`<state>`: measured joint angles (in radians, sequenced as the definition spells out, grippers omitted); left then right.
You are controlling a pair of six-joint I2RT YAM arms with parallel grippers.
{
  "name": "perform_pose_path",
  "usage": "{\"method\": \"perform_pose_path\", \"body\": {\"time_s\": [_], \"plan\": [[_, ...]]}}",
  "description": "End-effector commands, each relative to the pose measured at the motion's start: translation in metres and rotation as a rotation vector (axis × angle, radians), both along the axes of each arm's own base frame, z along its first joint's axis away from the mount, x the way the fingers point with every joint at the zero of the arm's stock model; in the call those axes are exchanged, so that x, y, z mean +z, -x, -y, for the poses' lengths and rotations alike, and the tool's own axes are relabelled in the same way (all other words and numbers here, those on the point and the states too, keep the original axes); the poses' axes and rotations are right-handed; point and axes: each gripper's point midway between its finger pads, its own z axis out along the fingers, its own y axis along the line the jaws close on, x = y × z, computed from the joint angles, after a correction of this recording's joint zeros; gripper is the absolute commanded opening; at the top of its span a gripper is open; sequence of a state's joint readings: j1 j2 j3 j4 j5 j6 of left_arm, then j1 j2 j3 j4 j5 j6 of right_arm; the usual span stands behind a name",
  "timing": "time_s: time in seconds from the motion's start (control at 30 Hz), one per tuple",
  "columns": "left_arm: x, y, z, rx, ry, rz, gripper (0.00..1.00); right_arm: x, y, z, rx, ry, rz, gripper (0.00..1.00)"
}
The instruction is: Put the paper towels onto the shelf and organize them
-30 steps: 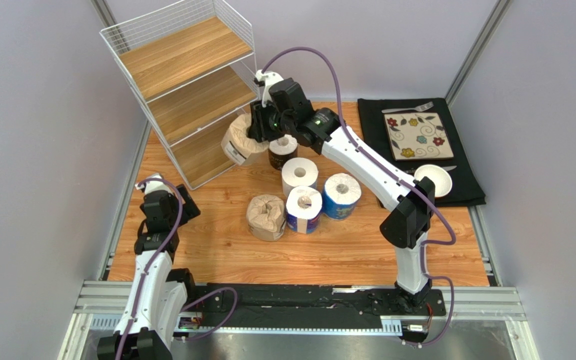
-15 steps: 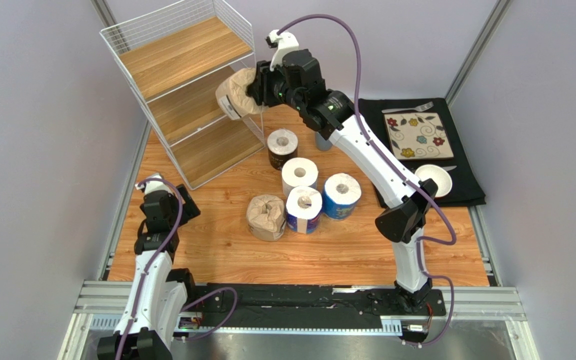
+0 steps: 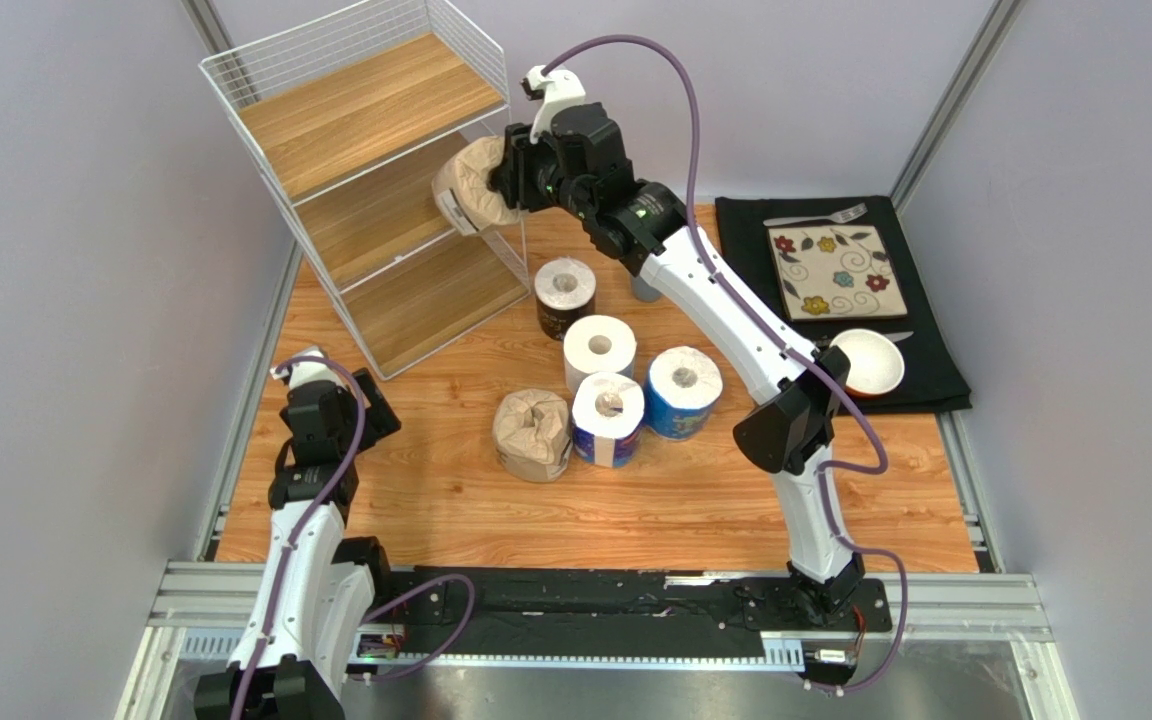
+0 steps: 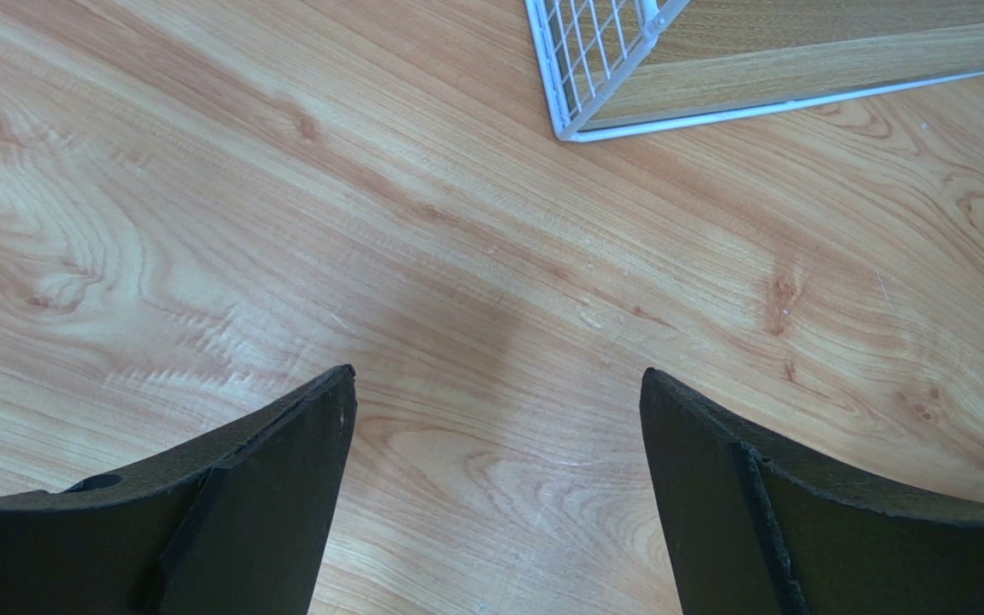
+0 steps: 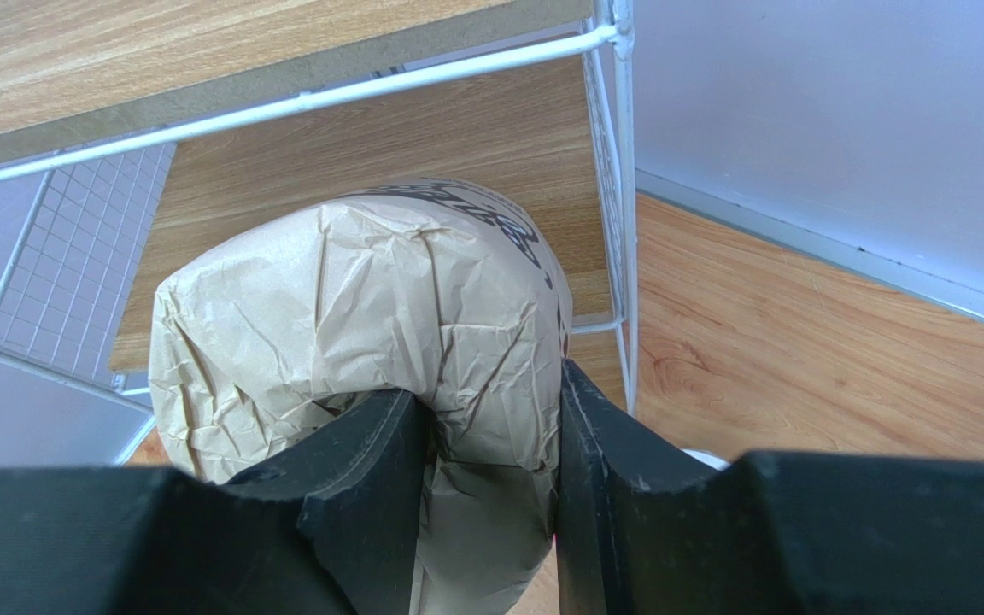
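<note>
- Surface (image 3: pixel 432 503): light wood grain, fills the middle of the top view.
- Shelf (image 3: pixel 372 165): white wire frame with three wooden boards, seen in the upper left of the top view. All three boards are bare. Its lower corner (image 4: pixel 600 77) is seen at the top right of the left wrist view.
- Right arm (image 3: pixel 732 323): stretched from the bottom right up to the upper middle of the top view, toward the open front of the shelf.
- Black mat (image 3: pixel 935 383): laid at the right edge of the surface. A patterned plate (image 3: pixel 835 272) and a white bowl (image 3: pixel 869 362) are carried on it.
- Left arm (image 3: pixel 304 495): folded at the lower left.
- Left gripper (image 4: pixel 497 385): jaws spread wide over bare surface, nothing between them.
- Right gripper (image 5: pixel 491 423): jaws pinching a brown-wrapped roll (image 5: pixel 369 308) at its near end, the crumpled paper dented between them.
- That roll (image 3: pixel 470 188) is held off the surface at the shelf's front right edge, beneath the top board and about level with the middle one. Whether it touches the middle board cannot be told.
- Five rolls stand on end, clustered at mid-surface:
  - dark-wrapped roll (image 3: pixel 566 297), farthest back
  - white roll (image 3: pixel 599 350), just in front of it
  - two blue-wrapped rolls (image 3: pixel 608 420) (image 3: pixel 683 392), side by side
  - second brown roll (image 3: pixel 533 435), leftmost, touching the nearer blue one
</note>
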<state>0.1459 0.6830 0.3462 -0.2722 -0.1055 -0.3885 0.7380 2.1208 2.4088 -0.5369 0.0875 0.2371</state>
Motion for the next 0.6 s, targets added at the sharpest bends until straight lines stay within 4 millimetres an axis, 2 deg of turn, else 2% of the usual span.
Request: {"method": "perform_pose_path", "body": {"time_s": [0.0, 0.23, 0.27, 0.37, 0.47, 0.5, 0.53, 0.57], "plan": [[0.0, -0.001, 0.001, 0.004, 0.015, 0.005, 0.9, 0.052, -0.003, 0.0, -0.005, -0.102, 0.132, 0.22], [-0.001, -0.001, 0.001, 0.002, 0.016, 0.002, 0.9, 0.045, -0.002, -0.004, 0.011, -0.101, 0.117, 0.22], [-0.001, -0.001, 0.001, 0.001, 0.017, 0.002, 0.9, 0.048, 0.001, -0.002, 0.016, -0.104, 0.119, 0.22], [-0.001, -0.001, 0.001, 0.002, 0.018, 0.001, 0.9, 0.035, 0.01, -0.003, 0.056, -0.08, 0.089, 0.21], [-0.001, -0.001, 0.001, 0.001, 0.017, 0.004, 0.9, 0.017, 0.027, -0.001, 0.107, -0.054, 0.043, 0.21], [-0.001, -0.001, 0.001, 0.002, 0.018, 0.004, 0.9, 0.023, 0.036, 0.002, 0.119, -0.061, 0.049, 0.21], [0.0, -0.002, 0.002, -0.002, 0.017, 0.005, 0.9, 0.003, 0.04, 0.002, 0.124, -0.037, 0.019, 0.21], [-0.001, -0.002, 0.001, 0.0, 0.018, 0.002, 0.9, -0.001, 0.042, 0.004, 0.12, -0.034, 0.015, 0.21]]}}
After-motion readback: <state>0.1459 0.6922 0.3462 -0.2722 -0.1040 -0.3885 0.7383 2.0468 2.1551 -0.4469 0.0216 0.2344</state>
